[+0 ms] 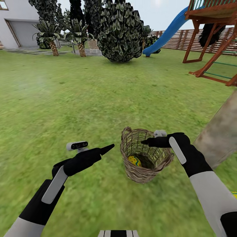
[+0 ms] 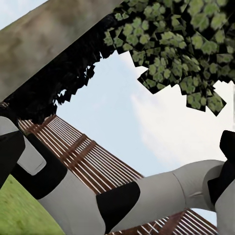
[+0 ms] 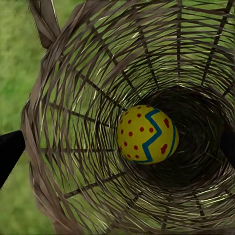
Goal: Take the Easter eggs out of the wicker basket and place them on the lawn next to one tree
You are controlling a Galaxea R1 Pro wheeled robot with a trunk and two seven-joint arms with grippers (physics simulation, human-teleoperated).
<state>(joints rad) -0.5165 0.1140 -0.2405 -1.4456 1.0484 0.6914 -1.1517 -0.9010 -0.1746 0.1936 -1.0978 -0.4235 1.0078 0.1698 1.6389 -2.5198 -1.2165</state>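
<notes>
Hovering over the wicker basket (image 1: 144,158), the right gripper (image 1: 144,142) looks spread wide, empty; one Easter egg (image 3: 147,134) lies inside.

Pale grey forearms, black wrists with grey oblong panels — each pincer (image 1: 108,148) black, tapering.

A pale sky hangs over the yard. Far ahead stand a white house (image 1: 18,24) with a grey garage door (image 1: 24,33), small palms (image 1: 49,34) and a dense round bush (image 1: 120,31). A blue slide (image 1: 164,34) descends from a wooden play tower (image 1: 212,29), backed by a slatted fence (image 1: 184,39).
</notes>
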